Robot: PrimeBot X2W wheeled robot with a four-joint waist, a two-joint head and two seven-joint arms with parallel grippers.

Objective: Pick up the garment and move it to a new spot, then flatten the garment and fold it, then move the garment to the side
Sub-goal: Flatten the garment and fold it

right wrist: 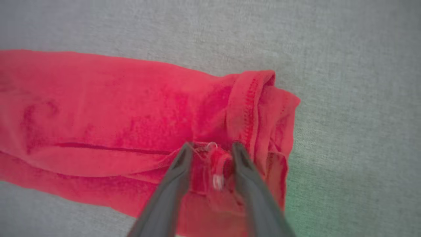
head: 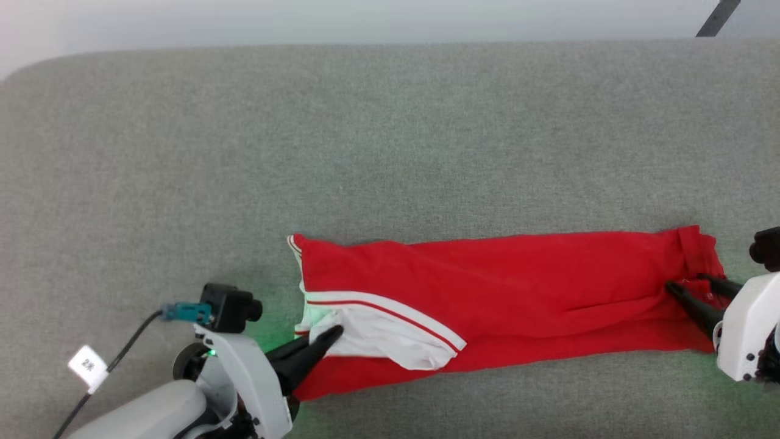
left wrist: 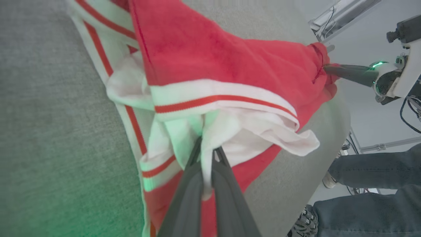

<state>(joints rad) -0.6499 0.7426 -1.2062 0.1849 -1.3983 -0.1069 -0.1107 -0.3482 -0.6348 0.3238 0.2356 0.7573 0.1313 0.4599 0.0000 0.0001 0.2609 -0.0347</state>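
Garment [head: 518,286], a red jersey folded into a long band, lies flat across the near half of the grey cloth-covered bench [head: 390,122], with its white, red-striped sleeve toward the bench's left side. Left pincer [head: 332,335], at the bench's near left, is closed tight on a fold of the white sleeve cloth. Right pincer [head: 685,281], at the bench's near right, has its jaws parted, one to each side of the bunched red hem lying between them.
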